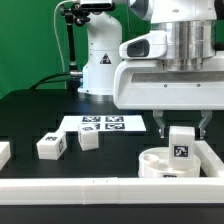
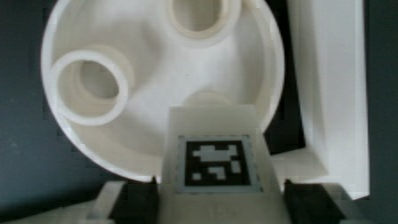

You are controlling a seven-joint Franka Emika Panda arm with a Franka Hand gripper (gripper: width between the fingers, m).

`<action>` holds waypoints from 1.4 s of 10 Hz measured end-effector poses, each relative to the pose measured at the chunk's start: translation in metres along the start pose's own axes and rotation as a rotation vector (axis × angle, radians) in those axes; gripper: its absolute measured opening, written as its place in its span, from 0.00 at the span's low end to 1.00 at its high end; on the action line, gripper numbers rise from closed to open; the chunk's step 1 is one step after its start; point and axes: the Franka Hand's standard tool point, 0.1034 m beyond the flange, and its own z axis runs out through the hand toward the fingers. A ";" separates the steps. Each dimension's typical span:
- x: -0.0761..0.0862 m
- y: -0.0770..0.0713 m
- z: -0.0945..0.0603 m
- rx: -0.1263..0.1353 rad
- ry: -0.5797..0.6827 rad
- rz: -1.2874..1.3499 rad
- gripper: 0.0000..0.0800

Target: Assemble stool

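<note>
The round white dish-like seat [image 1: 160, 166] lies at the exterior view's right, against the white rails. My gripper [image 1: 182, 127] is shut on a white block leg [image 1: 181, 148] with a marker tag and holds it upright over the seat's near right part. In the wrist view the leg [image 2: 217, 160] sits between my two dark fingers [image 2: 157, 200], in front of the seat [image 2: 160, 80], which shows two round sockets. Two more tagged legs [image 1: 52, 146] [image 1: 88, 139] lie loose on the black table at the exterior view's left.
The marker board [image 1: 103, 125] lies flat behind the loose legs. A long white rail [image 1: 80, 188] runs along the front edge and another [image 2: 347, 80] beside the seat. Another white part [image 1: 3, 152] shows at the far left edge. The arm's base [image 1: 100, 60] stands behind.
</note>
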 end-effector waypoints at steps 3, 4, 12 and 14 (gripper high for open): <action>-0.003 -0.007 0.001 0.032 0.012 0.235 0.42; -0.006 -0.013 0.001 0.041 0.010 0.348 0.42; -0.015 -0.034 0.004 0.105 -0.044 1.044 0.42; -0.014 -0.036 0.003 0.123 -0.063 1.195 0.42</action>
